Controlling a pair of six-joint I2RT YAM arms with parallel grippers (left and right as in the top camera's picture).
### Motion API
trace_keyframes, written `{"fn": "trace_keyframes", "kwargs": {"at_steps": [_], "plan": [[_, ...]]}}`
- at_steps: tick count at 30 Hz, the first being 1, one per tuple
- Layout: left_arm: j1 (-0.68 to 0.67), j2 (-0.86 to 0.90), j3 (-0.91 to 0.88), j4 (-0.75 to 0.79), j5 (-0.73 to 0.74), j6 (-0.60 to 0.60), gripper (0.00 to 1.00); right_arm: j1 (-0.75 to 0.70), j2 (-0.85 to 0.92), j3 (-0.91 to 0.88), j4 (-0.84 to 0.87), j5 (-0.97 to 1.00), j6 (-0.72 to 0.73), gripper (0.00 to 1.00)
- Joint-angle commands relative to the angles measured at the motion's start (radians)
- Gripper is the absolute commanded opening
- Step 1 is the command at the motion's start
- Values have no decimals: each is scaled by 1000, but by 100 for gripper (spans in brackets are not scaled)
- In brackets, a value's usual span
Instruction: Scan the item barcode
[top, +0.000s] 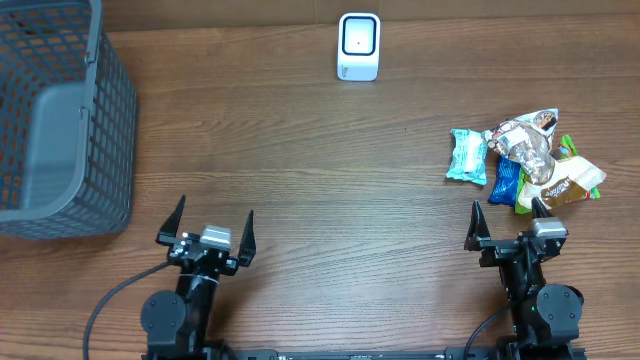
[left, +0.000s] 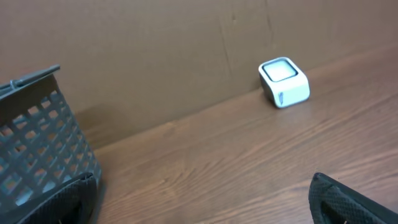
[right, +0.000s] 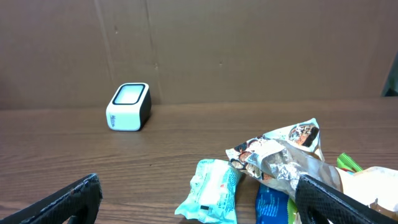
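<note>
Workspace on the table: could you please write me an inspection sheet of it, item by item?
Surface: wooden table, brown grain.
Job's things: white scanner at the far edge; pile of snack packets on the right, teal packet on its left side.
Clutter: grey mesh basket at the left.
Grippers: left gripper and right gripper both open, empty; the right one near the pile.
Cables: black cable beside each arm base.
Surroundings: brown wall behind the table.
</note>
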Motion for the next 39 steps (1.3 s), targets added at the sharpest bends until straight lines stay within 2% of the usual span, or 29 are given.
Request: {"fn": "trace_keyframes", "kwargs": {"at_steps": [1, 6, 39], "plan": [[10, -53, -60, 4, -11, 80, 100, 6, -11, -10, 7, -1, -7, 100], [10, -72, -122, 2, -13, 72, 100, 6, -11, -10, 7, -1, -7, 100], [10, -71, -122, 6, -29, 68, 100, 6, -11, -10, 7, -1, -7, 100]]}}
